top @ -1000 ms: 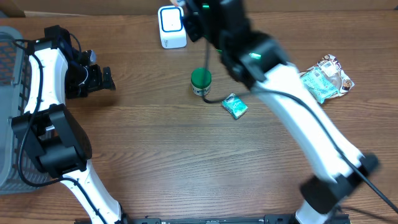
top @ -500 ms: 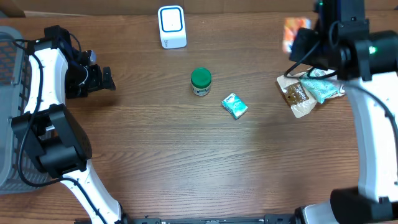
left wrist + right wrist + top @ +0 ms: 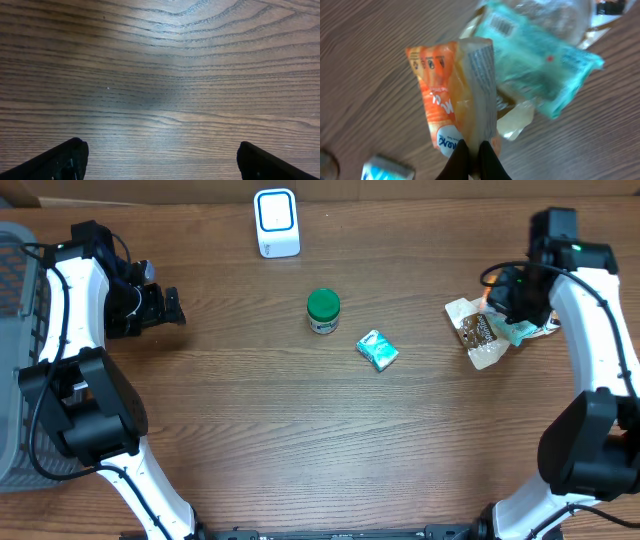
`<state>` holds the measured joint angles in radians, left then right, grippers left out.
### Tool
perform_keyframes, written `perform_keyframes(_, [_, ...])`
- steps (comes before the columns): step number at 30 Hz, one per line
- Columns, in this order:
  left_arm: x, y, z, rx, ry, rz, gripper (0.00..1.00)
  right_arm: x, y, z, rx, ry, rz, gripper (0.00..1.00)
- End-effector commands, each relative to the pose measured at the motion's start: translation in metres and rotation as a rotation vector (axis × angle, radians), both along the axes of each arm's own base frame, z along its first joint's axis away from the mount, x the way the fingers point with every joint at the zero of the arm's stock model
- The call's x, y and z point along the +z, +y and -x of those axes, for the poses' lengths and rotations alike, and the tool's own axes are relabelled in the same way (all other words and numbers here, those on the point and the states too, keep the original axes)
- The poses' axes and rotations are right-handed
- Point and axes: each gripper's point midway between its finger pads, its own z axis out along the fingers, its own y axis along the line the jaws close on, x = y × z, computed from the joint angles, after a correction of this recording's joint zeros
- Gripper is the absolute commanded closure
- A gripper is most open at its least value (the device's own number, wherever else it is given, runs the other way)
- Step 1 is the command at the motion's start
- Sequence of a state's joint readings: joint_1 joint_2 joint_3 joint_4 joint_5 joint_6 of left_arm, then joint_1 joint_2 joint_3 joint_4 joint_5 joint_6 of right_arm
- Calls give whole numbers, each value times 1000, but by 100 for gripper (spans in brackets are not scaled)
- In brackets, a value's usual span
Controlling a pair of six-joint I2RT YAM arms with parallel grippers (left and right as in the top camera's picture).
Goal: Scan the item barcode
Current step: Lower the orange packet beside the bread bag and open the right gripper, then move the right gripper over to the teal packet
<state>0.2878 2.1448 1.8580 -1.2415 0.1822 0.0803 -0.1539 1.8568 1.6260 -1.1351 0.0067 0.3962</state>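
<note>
Right gripper [image 3: 472,154] clamped on orange packet [image 3: 440,90], right of the scanner [image 3: 276,222], left gripper [image 3: 162,159] spread wide, empty, left of it

Likely shop checkout mock-up: scanner [image 3: 277,222], snack packets [image 3: 485,330], basket [image 3: 10,410].

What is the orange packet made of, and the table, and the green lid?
The orange packet looks like thin shiny plastic film: it crinkles and glints where the right gripper pinches it. The table looks like wood, or a wood-print top: wavy brown grain lines. The green lid is probably smooth plastic; too small to be sure.
</note>
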Motion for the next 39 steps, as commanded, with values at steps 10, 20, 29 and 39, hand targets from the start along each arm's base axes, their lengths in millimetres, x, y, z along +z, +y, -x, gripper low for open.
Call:
perform_keyframes(10, [8,0,-3,-3,-22,-6,0,-38,-45,9,-202,-12,-107,51])
perform_keyframes(20, [8,0,-3,-3,-22,-6,1,4,-27,3,-66,-25,-159,47])
perform_keyframes(29, [8,0,-3,-3,-22,-6,0,69,52,-8,253,-86,-221,46])
perform_keyframes(39, [8,0,-3,-3,-22,-6,1,36,142,5,538,-26,-215,47])
